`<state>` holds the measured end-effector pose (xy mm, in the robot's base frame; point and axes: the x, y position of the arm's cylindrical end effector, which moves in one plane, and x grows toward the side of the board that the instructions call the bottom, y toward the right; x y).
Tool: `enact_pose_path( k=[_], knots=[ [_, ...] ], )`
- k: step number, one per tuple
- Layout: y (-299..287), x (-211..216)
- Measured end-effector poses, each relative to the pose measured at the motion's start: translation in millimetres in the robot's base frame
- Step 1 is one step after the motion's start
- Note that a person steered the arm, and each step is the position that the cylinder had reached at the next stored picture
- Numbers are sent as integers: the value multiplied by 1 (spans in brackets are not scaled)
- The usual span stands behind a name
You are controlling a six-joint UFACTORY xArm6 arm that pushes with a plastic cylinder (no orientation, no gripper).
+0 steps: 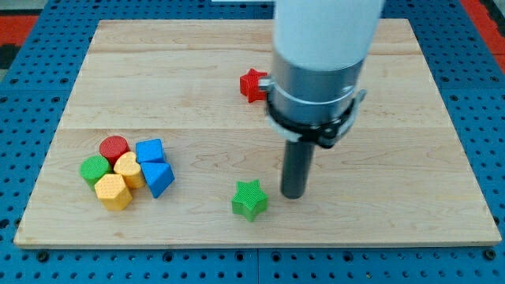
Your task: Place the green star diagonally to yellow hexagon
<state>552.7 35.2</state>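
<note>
The green star (250, 199) lies on the wooden board (197, 71) near the view's bottom centre. The yellow hexagon (114, 192) sits at the view's lower left, at the bottom of a tight cluster of blocks. My tip (294, 195) rests on the board just to the right of the green star, with a small gap between them. The rod rises into the arm's large white and grey body, which covers the board's upper middle.
The cluster holds a red cylinder (114, 147), a green cylinder (95, 169), a second yellow block (129, 169), a blue cube (149, 150) and a blue triangular block (158, 178). A red star (252, 84) lies at upper centre, partly behind the arm.
</note>
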Motion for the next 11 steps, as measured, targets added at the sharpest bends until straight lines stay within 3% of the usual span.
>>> enact_pose_path(
  k=[2, 4, 6, 8, 9, 11],
  knots=[
    [-19, 34],
    [-81, 34],
    [-34, 23],
    [-47, 4],
    [-67, -13],
    [-133, 3]
  ],
)
